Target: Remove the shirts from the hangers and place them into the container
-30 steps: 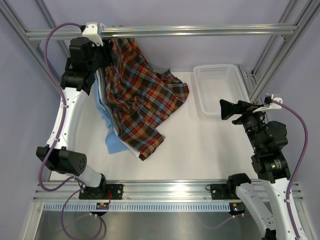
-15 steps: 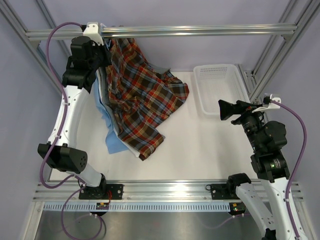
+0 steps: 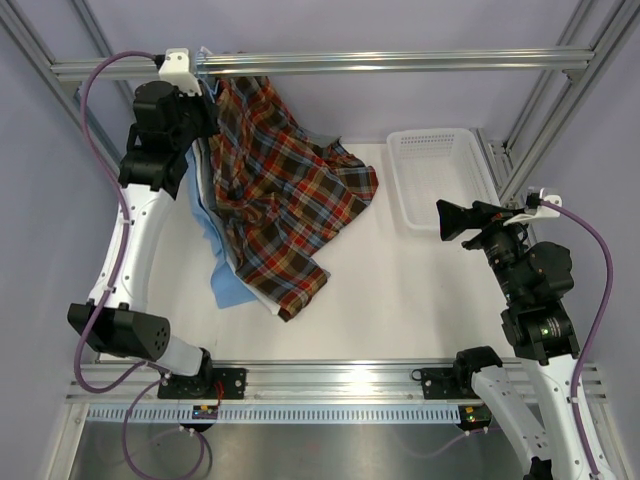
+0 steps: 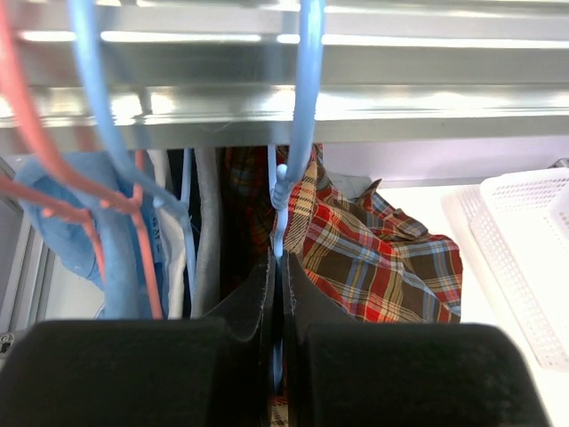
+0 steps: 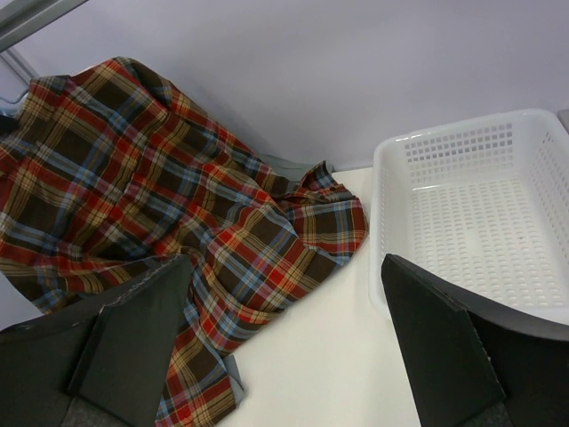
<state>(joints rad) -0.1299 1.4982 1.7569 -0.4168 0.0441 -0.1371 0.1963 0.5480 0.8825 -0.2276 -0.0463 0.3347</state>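
From above, the left gripper (image 3: 192, 100) is still at the rail (image 3: 400, 62). The plaid shirt (image 3: 285, 190) hangs there and spills onto the table (image 3: 400, 290).

In the left wrist view, its fingers (image 4: 253, 298) have just squeezed together on the thin neck of the light blue hanger (image 4: 307, 107). I think it can lift that hanger off now.

In the right wrist view, the right gripper (image 5: 283, 267) is spread wide and holds nothing. The basket (image 5: 384, 231) has no shirt yet.
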